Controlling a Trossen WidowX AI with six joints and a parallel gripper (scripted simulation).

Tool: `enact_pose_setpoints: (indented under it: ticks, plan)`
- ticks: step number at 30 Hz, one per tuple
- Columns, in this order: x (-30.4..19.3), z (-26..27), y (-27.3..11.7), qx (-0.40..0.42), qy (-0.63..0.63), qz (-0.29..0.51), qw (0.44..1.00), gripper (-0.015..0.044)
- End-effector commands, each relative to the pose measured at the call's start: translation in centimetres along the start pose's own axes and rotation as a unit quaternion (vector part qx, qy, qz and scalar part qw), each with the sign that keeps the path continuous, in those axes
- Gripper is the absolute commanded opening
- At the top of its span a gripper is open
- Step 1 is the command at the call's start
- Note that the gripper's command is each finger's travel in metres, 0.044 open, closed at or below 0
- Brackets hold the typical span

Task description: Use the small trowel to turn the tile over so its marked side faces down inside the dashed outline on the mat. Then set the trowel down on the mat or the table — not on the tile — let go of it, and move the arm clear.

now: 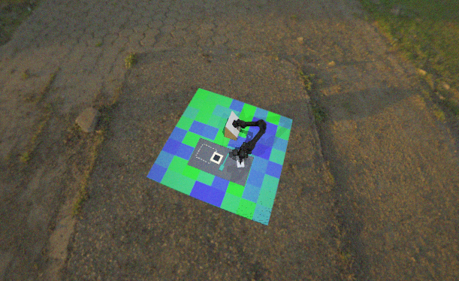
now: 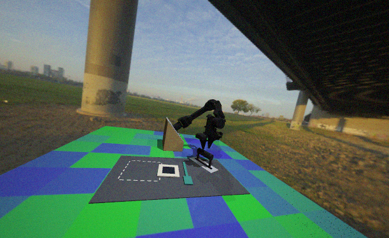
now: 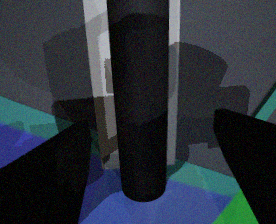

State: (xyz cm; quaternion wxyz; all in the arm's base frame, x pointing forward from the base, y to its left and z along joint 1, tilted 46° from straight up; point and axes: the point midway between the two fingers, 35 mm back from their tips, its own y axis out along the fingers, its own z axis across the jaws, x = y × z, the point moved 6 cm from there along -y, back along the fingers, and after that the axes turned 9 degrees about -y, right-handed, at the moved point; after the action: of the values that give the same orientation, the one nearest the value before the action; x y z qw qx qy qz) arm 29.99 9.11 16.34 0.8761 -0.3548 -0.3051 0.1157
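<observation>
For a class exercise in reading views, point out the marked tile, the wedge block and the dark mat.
Marked tile (image 1: 216, 158) (image 2: 169, 170): top and exterior, dark centre.
Wedge block (image 1: 231, 133) (image 2: 172, 140): top and exterior, tan side.
Dark mat (image 1: 231, 175) (image 2: 174, 191) (image 3: 261, 25): all three views, bare surface.

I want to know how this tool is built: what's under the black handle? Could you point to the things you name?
A pale flat plate (image 1: 240, 164) (image 2: 212, 170) (image 3: 174, 100) lies under the black handle (image 2: 206, 154) (image 3: 141, 110), which hides part of its top. The mat (image 1: 235, 176) (image 2: 135, 191) (image 3: 19, 50) directly beneath the plate is covered, so I can't tell what's there.
</observation>
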Motion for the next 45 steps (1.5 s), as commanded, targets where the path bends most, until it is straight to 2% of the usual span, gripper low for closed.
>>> enact_pose_setpoints:
  ticks: [1, 33, 38, 45]
  plan:
    - [0.0, 0.3, -0.3, 0.005, -0.003, 0.003, 1.0, 0.027]
    - [-0.2, 0.3, 4.2, 0.006, 0.017, 0.002, 1.0, 0.027]
    - [-0.2, 0.3, 4.2, 0.006, 0.017, 0.002, 1.0, 0.0139]
    - [-0.2, 0.3, 4.2, 0.006, 0.017, 0.002, 1.0, 0.013]
